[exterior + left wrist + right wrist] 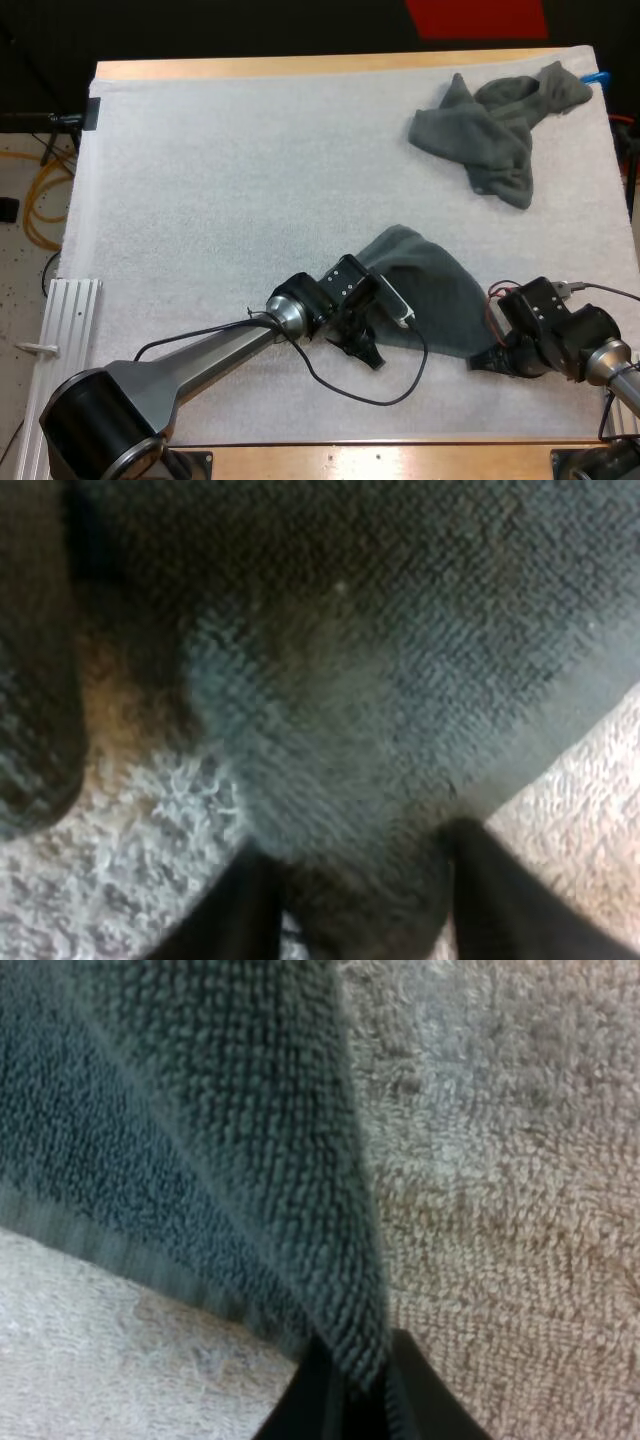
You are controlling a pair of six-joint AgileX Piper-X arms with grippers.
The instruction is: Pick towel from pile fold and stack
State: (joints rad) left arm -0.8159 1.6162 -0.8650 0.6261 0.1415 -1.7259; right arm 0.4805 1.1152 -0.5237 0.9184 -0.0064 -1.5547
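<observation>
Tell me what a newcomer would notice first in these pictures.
First, the near towel, dark grey-green at the front of the white mat. The left gripper is open around one end of its near edge and the right gripper pinches the other. Next, the crumpled towel, lying alone at the mat's far right corner.

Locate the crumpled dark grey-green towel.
High view: the crumpled dark grey-green towel lies at the white mat's far right corner, apart from the spread dark grey-green towel that the right claw grips near the front edge, the left claw still open around it.
</observation>
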